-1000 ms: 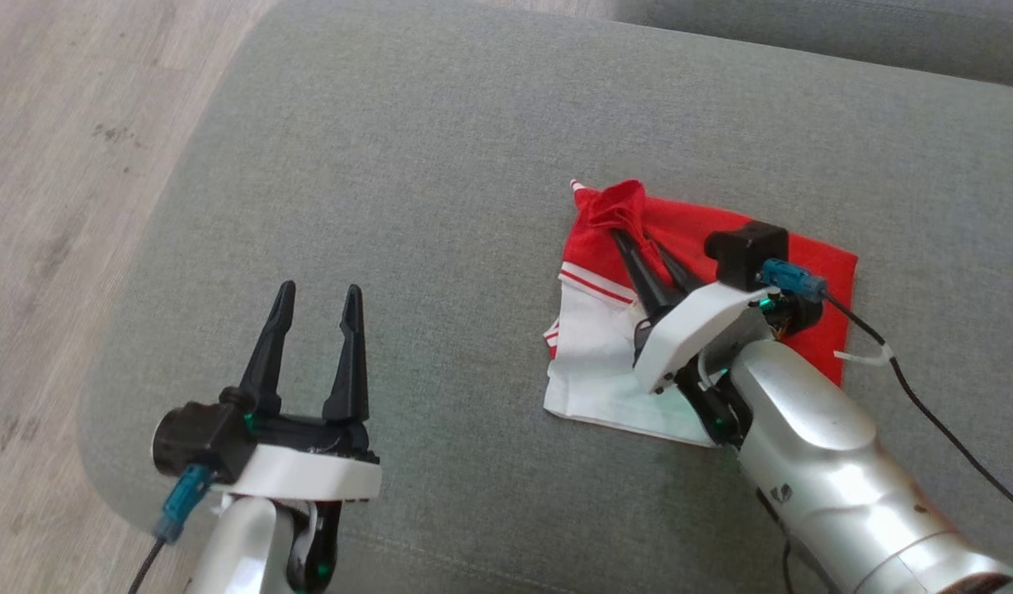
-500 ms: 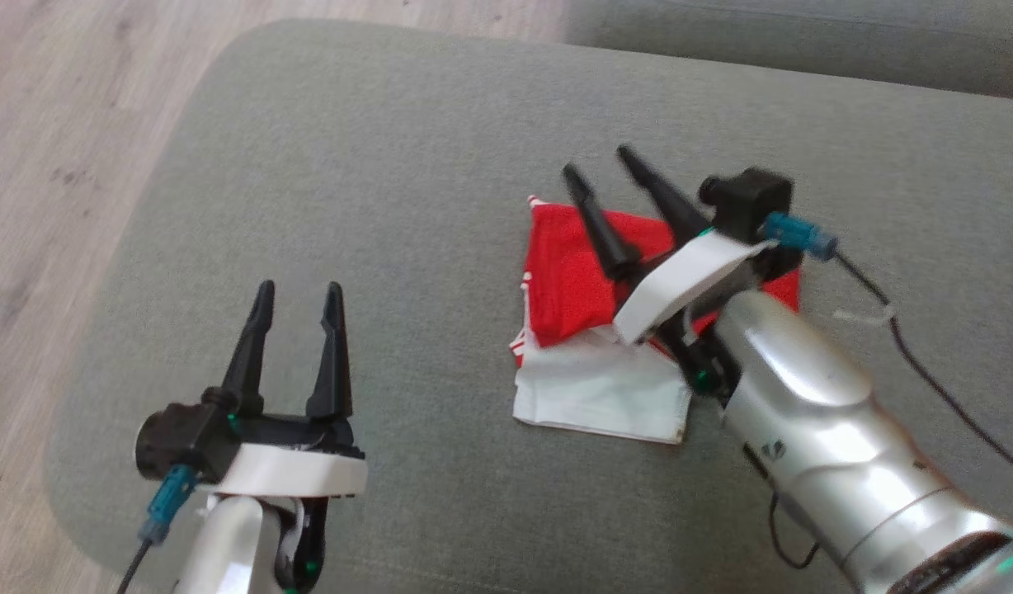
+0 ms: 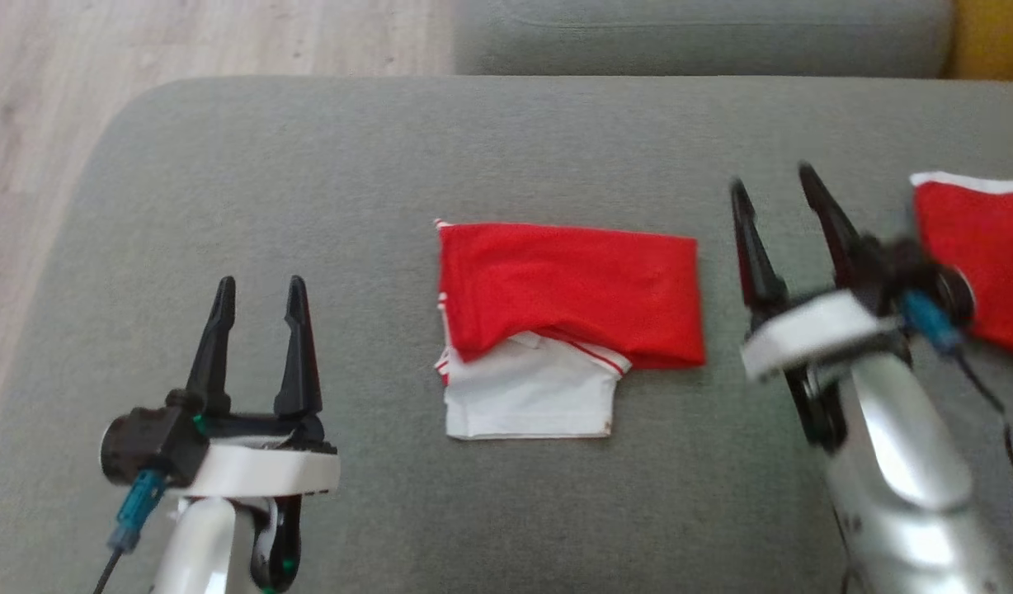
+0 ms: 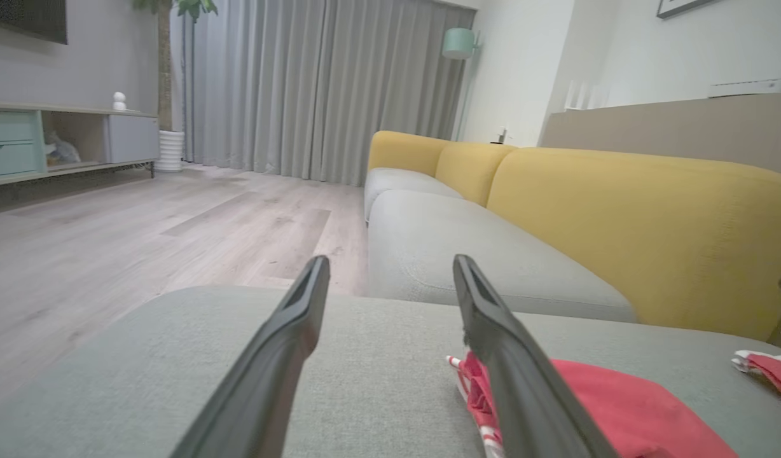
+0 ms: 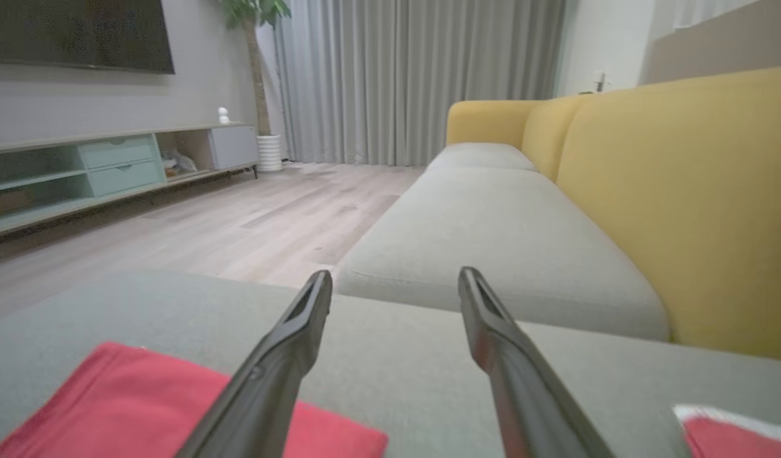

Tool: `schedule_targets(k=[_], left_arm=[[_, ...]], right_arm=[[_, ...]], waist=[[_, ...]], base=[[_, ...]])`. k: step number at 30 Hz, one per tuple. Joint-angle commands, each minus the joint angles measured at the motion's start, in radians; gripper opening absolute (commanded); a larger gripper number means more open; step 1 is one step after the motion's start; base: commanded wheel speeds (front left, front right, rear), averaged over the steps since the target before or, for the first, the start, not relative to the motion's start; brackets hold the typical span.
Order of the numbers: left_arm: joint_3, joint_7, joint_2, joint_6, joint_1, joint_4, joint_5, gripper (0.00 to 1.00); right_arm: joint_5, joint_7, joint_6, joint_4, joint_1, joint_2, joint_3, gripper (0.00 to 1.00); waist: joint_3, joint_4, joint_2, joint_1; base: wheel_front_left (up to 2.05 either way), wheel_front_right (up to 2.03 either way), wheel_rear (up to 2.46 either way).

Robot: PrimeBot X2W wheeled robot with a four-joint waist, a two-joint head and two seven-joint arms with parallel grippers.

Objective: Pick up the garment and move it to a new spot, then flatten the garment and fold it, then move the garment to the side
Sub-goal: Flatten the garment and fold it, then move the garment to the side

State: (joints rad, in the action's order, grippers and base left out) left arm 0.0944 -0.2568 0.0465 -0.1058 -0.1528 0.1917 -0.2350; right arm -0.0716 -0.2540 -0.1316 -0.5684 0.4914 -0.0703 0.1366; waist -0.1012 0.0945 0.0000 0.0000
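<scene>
Garment (image 3: 568,289) lies folded on the cushion (image 3: 308,165) between the left fingers (image 3: 212,346) and right fingers (image 3: 752,256), both pairs apart.

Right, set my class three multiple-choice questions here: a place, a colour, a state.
1. The folded garment lies: A in a basket; B on the grey cushion between the left pincer and right pincer; C on a table.
2. Its colours: A blue; B green; C red and white.
3. The right pincer is: A open, empty; B shut on the garment; C shut, empty.
Answers: B, cushion under it; C, red over white; A, spread wide, clear of the garment.
</scene>
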Motion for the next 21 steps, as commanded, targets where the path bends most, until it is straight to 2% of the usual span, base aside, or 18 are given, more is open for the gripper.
schedule_targets(k=[1, 5, 10, 15, 21], left_arm=[[-0.038, -0.005, 0.004, -0.003, -0.006, -0.035, 0.01, 1.0], [-0.049, -0.005, 0.004, -0.003, 0.005, -0.039, 0.012, 1.0], [-0.062, -0.005, 0.004, -0.003, 0.015, -0.037, 0.012, 1.0], [-0.063, -0.005, 0.004, -0.001, 0.018, -0.038, 0.013, 1.0], [-0.045, -0.005, 0.004, -0.005, -0.006, -0.038, 0.015, 1.0]], right_arm=[[0.025, -0.008, 0.001, 0.085, -0.033, 0.02, -0.006, 1.0], [0.052, -0.008, 0.001, 0.203, -0.17, 0.02, -0.05, 1.0], [0.026, -0.008, 0.001, 0.267, -0.286, 0.02, -0.067, 1.0], [0.021, -0.008, 0.001, 0.291, -0.305, 0.02, -0.069, 1.0], [0.034, 0.0, 0.001, 0.276, -0.271, 0.02, -0.073, 1.0]], waist=[[0.0, -0.03, 0.0, 0.0], [-0.004, -0.064, 0.0, 0.0], [-0.012, -0.085, 0.0, 0.0], [-0.019, -0.089, 0.0, 0.0], [-0.048, -0.063, 0.0, 0.0]], base=[[0.0, 0.0, 0.0], [0.0, 0.0, 0.0], [0.0, 0.0, 0.0], [0.0, 0.0, 0.0], [0.0, 0.0, 0.0]])
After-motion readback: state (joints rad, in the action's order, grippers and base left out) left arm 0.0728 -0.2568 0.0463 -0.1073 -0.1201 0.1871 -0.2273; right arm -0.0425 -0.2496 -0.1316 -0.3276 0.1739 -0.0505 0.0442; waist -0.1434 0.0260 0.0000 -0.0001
